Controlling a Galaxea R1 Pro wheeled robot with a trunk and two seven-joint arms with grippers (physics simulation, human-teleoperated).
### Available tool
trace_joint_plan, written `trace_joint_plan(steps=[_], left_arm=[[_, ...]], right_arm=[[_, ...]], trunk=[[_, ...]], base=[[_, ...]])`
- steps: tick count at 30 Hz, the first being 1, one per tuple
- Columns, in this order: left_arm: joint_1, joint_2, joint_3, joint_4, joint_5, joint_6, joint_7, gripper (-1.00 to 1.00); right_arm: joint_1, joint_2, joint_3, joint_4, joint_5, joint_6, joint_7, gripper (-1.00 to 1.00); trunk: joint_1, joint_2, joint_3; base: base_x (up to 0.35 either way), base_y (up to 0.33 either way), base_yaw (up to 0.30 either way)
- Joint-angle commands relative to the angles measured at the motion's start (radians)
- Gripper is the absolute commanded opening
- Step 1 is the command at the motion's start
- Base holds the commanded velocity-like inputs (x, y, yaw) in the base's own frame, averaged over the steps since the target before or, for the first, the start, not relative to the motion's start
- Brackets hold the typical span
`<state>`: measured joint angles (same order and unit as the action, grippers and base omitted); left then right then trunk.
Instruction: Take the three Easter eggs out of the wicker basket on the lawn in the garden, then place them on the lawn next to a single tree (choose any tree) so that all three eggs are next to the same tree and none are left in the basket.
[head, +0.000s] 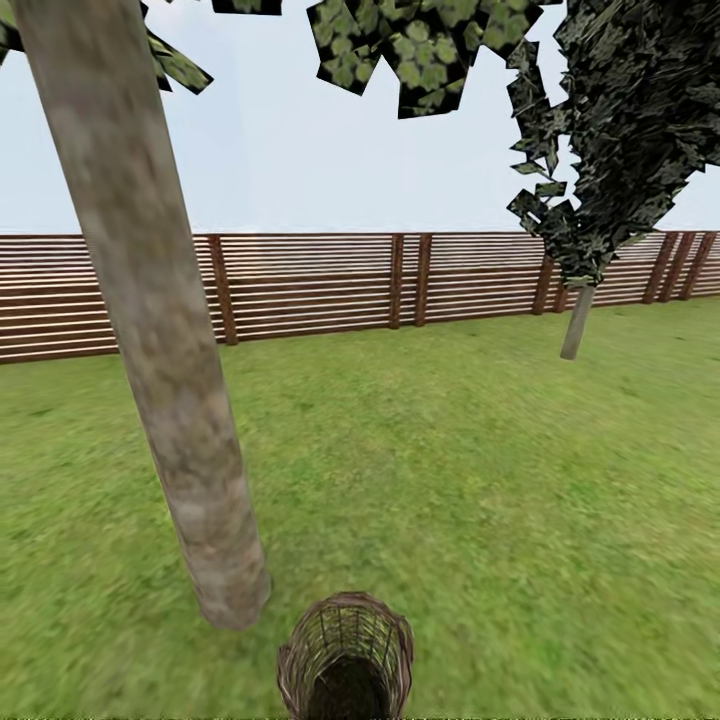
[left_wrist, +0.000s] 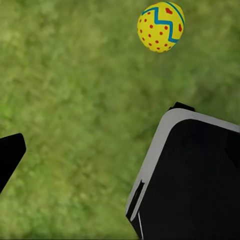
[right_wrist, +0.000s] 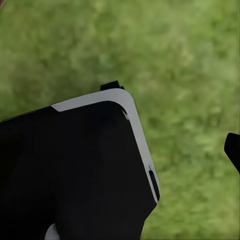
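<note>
One yellow Easter egg (left_wrist: 160, 27) with red dots and a blue zigzag lies on the lawn (head: 450, 480) in the left wrist view. The wicker basket (head: 345, 606) stands at the head view's bottom edge, just right of the foot of the thick grey-brown tree (head: 160, 330). Its inside is dark and I make out no eggs in it. My left gripper (left_wrist: 120, 155) hangs open above the grass, one black fingertip (left_wrist: 10, 155) at the frame's edge, holding nothing. My right gripper (right_wrist: 120, 150) is open too, with one fingertip (right_wrist: 233, 150) showing over grass.
A brown slatted fence (head: 300, 285) closes the garden at the back. A dark conifer (head: 630, 130) on a thin trunk stands at the back right. My black, white-edged base (left_wrist: 190, 175) shows in both wrist views (right_wrist: 75, 170). Open grass spreads right of the tree.
</note>
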<state>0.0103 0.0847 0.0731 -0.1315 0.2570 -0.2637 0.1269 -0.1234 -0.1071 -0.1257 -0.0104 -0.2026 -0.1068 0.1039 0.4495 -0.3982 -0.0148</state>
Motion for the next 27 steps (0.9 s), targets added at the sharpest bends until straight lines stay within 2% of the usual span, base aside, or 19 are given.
trace_joint_plan(steps=[1,12,27], left_arm=[[0.0,0.0,0.007,-0.002,-0.002,-0.001,0.0,1.0],[-0.001,0.0,0.009,-0.003,-0.001,0.0,0.001,1.0],[-0.002,-0.002,0.008,-0.004,-0.001,-0.002,0.0,1.0]], right_arm=[[-0.001,0.0,-0.008,0.002,-0.005,-0.004,0.007,1.0],[-0.001,-0.001,-0.008,0.01,-0.007,-0.004,0.007,1.0],[-0.001,0.006,-0.008,0.009,-0.008,-0.002,0.007,1.0]], trunk=[[0.001,-0.002,-0.003],[0.001,-0.002,-0.02],[0.001,-0.002,-0.022]], base=[[0.0,0.0,0.0],[0.0,0.0,0.0],[0.0,0.0,0.0]])
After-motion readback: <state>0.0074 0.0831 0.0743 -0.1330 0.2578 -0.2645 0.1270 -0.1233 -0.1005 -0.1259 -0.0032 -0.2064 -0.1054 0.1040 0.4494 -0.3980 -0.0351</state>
